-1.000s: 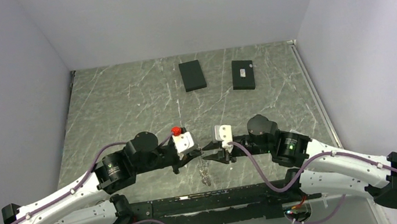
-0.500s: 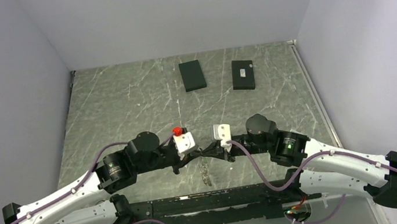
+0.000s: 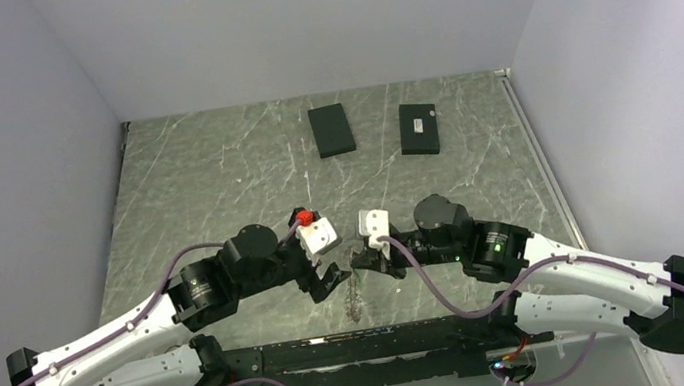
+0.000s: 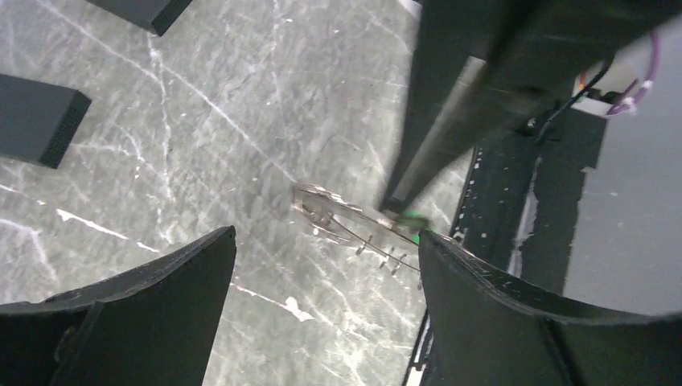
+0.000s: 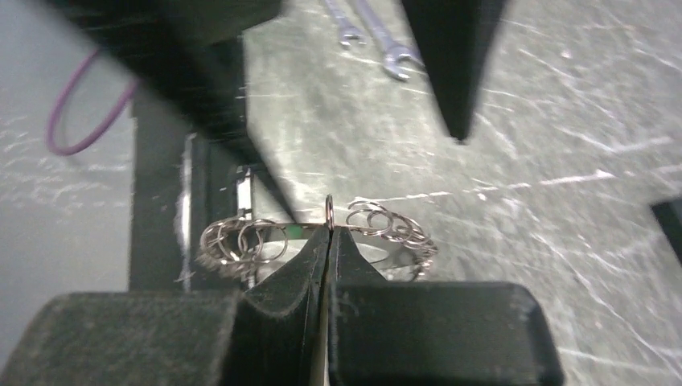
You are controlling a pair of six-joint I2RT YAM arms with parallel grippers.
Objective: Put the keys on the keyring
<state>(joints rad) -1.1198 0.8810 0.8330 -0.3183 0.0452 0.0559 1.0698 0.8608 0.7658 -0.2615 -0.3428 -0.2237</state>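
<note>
Right gripper (image 5: 328, 232) jaws pinch the keyring (image 5: 329, 207), no keys threaded yet, only small wire rings; left gripper (image 4: 326, 236) jaws spread, empty; any keys left: yes, wrench-like ones on the table.

The left box (image 3: 331, 130) and right box (image 3: 419, 129) lie side by side far back on the table (image 3: 197, 193); the keyring (image 5: 241, 239) is well in front of them.
</note>
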